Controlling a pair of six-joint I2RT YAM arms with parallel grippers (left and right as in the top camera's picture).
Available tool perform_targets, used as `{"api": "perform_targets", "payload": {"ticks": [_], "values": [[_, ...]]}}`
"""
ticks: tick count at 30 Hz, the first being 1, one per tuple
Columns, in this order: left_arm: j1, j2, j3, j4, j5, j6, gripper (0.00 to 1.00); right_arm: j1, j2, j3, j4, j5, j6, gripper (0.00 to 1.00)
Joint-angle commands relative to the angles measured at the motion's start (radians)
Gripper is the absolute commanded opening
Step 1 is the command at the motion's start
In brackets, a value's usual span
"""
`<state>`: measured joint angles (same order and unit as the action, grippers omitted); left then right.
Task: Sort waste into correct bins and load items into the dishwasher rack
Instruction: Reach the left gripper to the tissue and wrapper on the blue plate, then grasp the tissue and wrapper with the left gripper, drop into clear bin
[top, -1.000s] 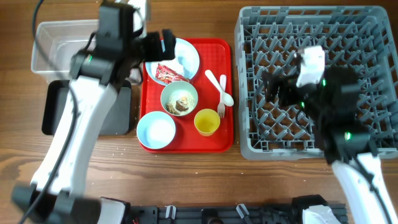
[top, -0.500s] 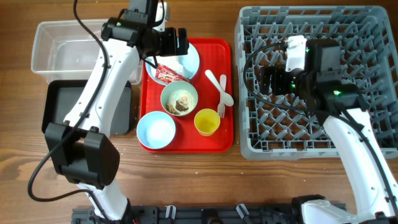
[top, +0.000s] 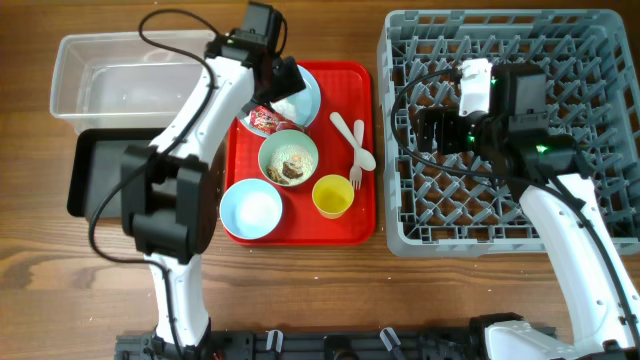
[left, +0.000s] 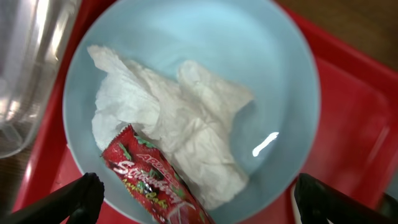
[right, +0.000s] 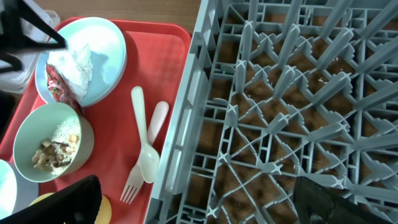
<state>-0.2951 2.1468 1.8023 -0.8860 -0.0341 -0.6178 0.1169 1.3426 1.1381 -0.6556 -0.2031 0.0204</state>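
Observation:
A crumpled white napkin (left: 174, 118) and a red snack wrapper (left: 149, 183) lie on the light blue plate (left: 249, 56), at the back of the red tray. My left gripper (left: 199, 200) hangs open just above them, its fingers straddling the wrapper; overhead it sits at the plate's left edge (top: 283, 82). My right gripper (right: 202, 199) is open and empty above the rack's (top: 520, 200) left side. On the tray are a pale green bowl (top: 289, 158) with food scraps, a light blue bowl (top: 250, 208), a yellow cup (top: 332, 195), a spoon (right: 144, 137) and a fork (right: 134, 180).
The clear tub (top: 75, 60) stands at the back left, with the black tray (top: 90, 180) just in front of it. The red tray (top: 345, 225) lies between these bins and the rack. My left arm reaches over the tub's right end.
My left arm has come down, bringing its gripper over the plate. The right arm has come down a little over the rack since a second ago.

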Motion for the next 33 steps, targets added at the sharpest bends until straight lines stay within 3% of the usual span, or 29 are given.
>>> {"api": "perform_targets", "payload": {"ticks": [1, 13, 14, 17, 19, 25, 33], "values": [[-0.008, 0.056, 0.011, 0.003, -0.039, -0.053, 0.98, 0.0, 0.009, 0.019, -0.008, -0.02, -0.017, 1.0], [-0.008, 0.155, 0.011, 0.06, -0.039, -0.053, 0.87, 0.0, 0.009, 0.019, -0.015, -0.02, -0.017, 1.0], [-0.008, 0.158, 0.011, 0.065, -0.039, -0.053, 0.81, 0.0, 0.009, 0.019, -0.016, -0.02, -0.017, 0.99], [-0.009, 0.158, 0.01, 0.083, -0.038, -0.053, 0.31, 0.0, 0.009, 0.019, -0.016, -0.02, -0.018, 1.0], [-0.009, 0.158, 0.01, 0.082, -0.038, -0.053, 0.04, 0.0, 0.009, 0.019, -0.016, -0.02, -0.017, 0.99], [-0.009, 0.121, 0.011, 0.081, -0.01, -0.042, 0.04, 0.0, 0.009, 0.019, -0.016, -0.019, -0.018, 0.99], [0.009, -0.103, 0.057, 0.032, -0.004, -0.011, 0.04, 0.002, 0.009, 0.019, -0.011, -0.016, -0.018, 0.99]]}}
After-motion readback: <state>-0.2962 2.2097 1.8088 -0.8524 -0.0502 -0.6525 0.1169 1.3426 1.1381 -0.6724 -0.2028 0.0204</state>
